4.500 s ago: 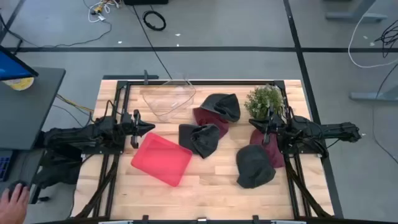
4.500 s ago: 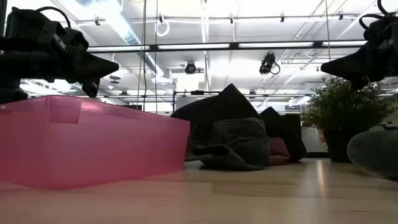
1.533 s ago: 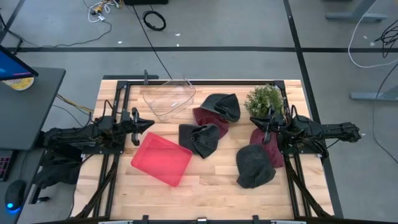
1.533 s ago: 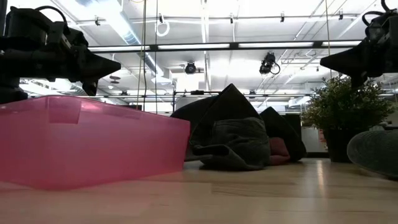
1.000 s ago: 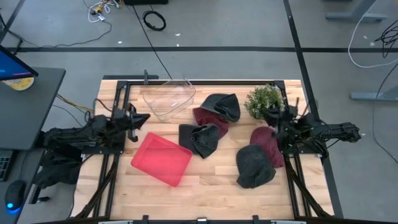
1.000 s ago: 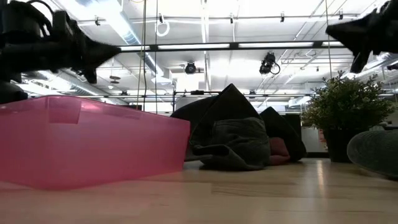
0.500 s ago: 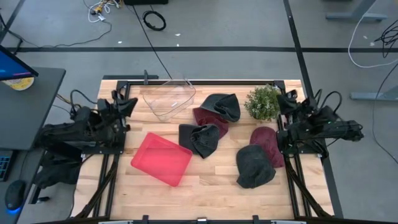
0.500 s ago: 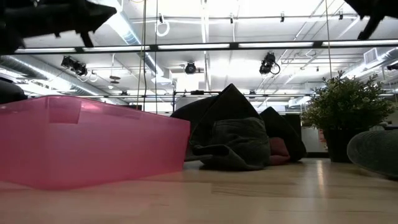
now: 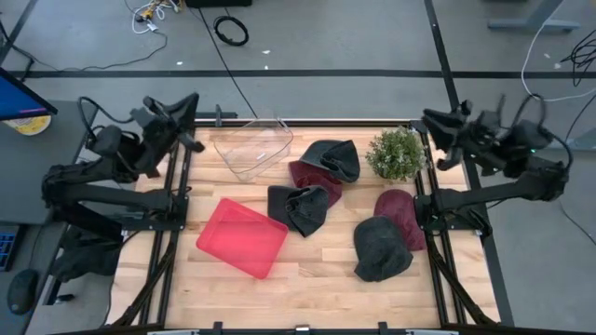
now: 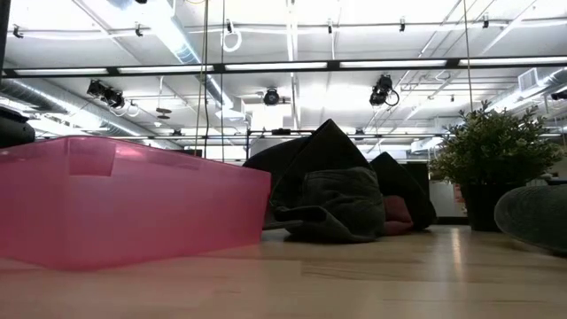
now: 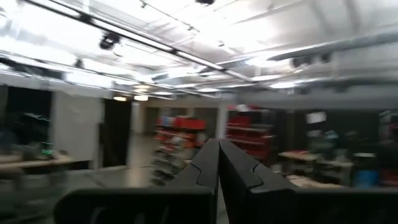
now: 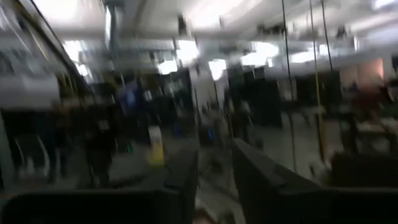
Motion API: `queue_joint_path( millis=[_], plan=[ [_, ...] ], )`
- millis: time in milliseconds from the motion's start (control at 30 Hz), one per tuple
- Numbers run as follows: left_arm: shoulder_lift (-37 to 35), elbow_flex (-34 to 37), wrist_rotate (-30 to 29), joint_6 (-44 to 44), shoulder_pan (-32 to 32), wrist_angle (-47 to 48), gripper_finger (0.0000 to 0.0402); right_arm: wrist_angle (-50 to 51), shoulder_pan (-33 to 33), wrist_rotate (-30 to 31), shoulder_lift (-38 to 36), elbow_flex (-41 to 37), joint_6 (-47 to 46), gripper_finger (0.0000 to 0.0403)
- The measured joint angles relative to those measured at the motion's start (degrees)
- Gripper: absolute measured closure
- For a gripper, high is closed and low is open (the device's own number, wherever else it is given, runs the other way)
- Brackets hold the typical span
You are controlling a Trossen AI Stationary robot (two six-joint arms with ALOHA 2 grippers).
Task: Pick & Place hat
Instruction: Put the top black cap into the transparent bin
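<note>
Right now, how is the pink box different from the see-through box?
The pink box is solid-coloured; the see-through box is clear, so the wood shows through. The pink box sits near the table's front left, while the see-through box sits at the back edge. Both are open, hold no hats, and lie at an angle.

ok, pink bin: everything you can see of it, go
The pink bin is a shallow rectangular tub of translucent pink plastic, with a stepped rim visible in the low view. It sits open side up on the wooden table, skewed diagonally to its edges, on the left arm's side, and looks empty from above. Nothing touches it: the nearest dark hat lies just beside its corner with a gap between. Neither hand is near it.
</note>
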State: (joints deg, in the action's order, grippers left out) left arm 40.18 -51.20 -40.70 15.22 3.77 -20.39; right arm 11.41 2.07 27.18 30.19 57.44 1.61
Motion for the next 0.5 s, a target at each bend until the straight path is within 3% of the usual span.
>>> queue_joint_path(
  millis=[233,367,500],
  plan=[
    [4.5,-4.5,-2.2,3.6,0.0,5.0,0.0388,24.1,0.0,5.4,10.3,11.1,-9.0,0.0219],
    [6.0,-4.5,-2.1,1.8,0.0,8.8,0.0388,38.0,0.0,-0.1,15.7,15.4,-17.8,0.0202],
    [6.9,-4.5,-2.1,-1.0,0.0,13.6,0.0388,43.5,-0.1,-2.3,22.0,17.9,-16.3,0.0188]
  ],
)
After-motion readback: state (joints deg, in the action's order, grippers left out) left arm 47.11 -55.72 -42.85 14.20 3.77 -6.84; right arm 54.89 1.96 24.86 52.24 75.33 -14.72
